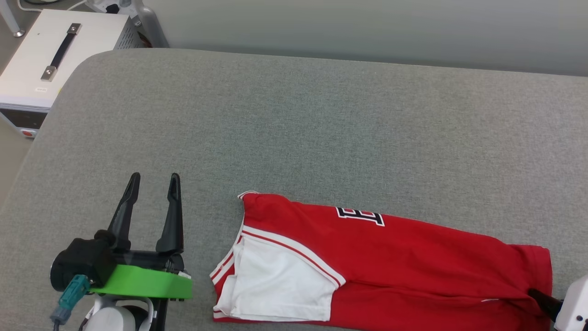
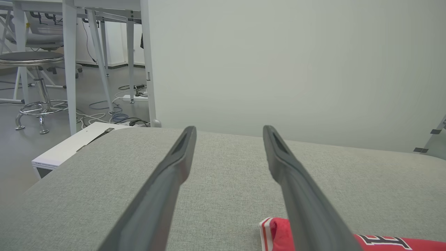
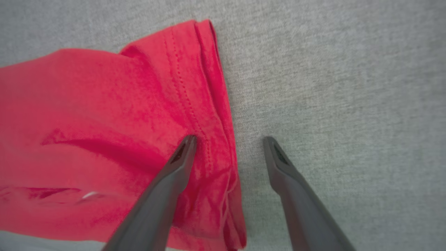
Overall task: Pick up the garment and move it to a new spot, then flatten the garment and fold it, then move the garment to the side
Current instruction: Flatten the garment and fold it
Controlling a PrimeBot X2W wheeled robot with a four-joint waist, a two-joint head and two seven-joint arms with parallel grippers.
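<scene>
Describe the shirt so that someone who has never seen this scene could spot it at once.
Start at the wide grey fabric-covered table. Toward its near edge, to the right of the left gripper, lies the shirt, folded into a long band. Its bright red cloth, white sleeve and black, white-edged lettering set it apart from the plain grey around it.

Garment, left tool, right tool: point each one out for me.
garment [image 1: 413, 257], head view, on its red body panel.
left tool [image 1: 155, 175], head view, midway between its open fingertips.
right tool [image 3: 229, 138], right wrist view, midway between fingertips straddling the garment's edge.
</scene>
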